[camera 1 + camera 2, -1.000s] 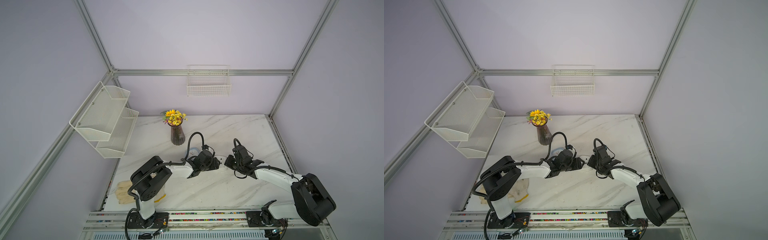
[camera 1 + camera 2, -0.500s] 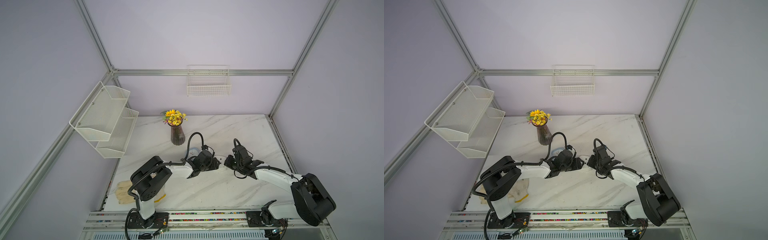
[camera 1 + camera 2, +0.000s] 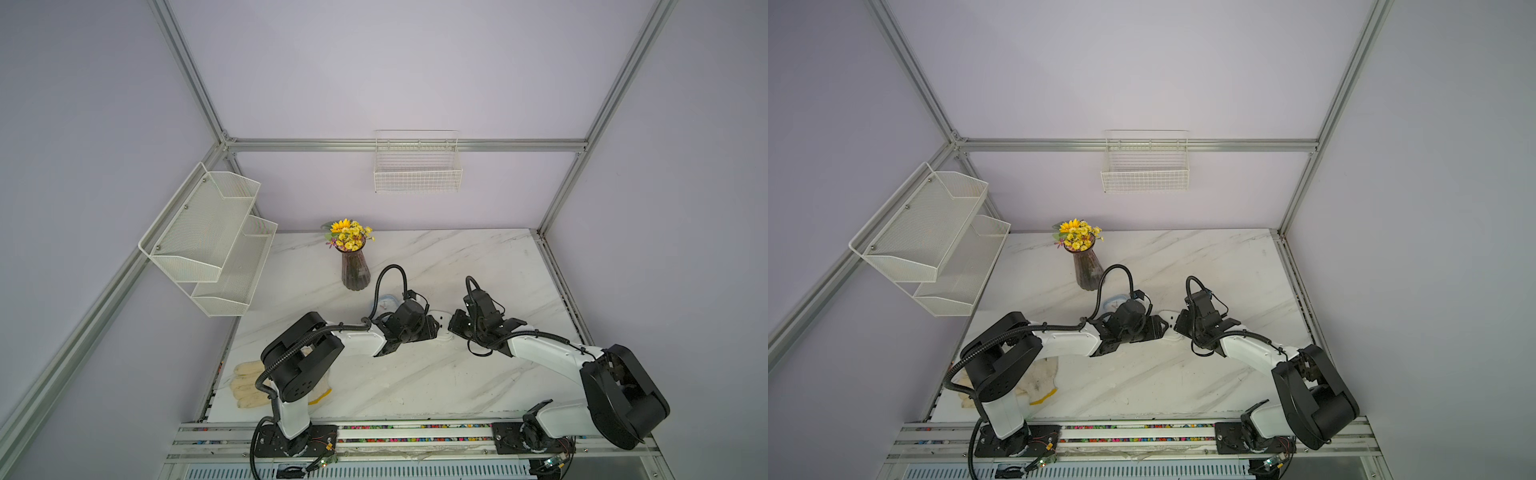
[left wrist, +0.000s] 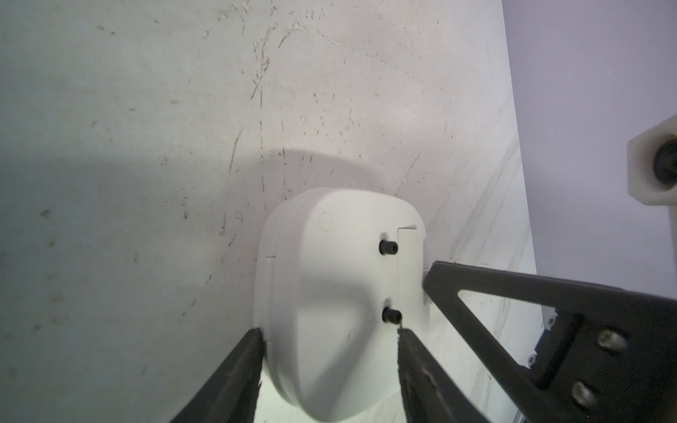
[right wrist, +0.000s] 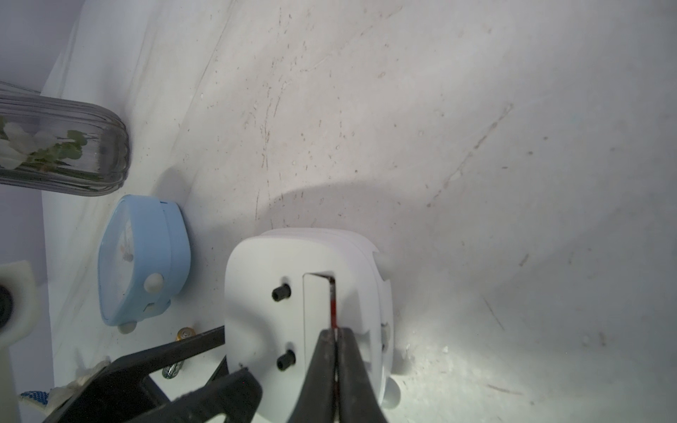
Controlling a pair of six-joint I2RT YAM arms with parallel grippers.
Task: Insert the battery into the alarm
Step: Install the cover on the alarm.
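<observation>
The white alarm lies back-up on the marble between both arms, seen as a white sliver in both top views. My left gripper is shut on its two sides. My right gripper hovers over the back with its pads pressed together at the edge of the battery cover. A thin red strip shows along that edge. I cannot tell whether the pads pinch anything. A battery with a gold end lies on the table beside the alarm, partly hidden behind a left finger.
A light blue clock stands just beyond the alarm, with a ribbed glass vase of yellow flowers behind it. Cloth gloves lie by the left arm's base. A wire basket and mesh shelves hang on the walls.
</observation>
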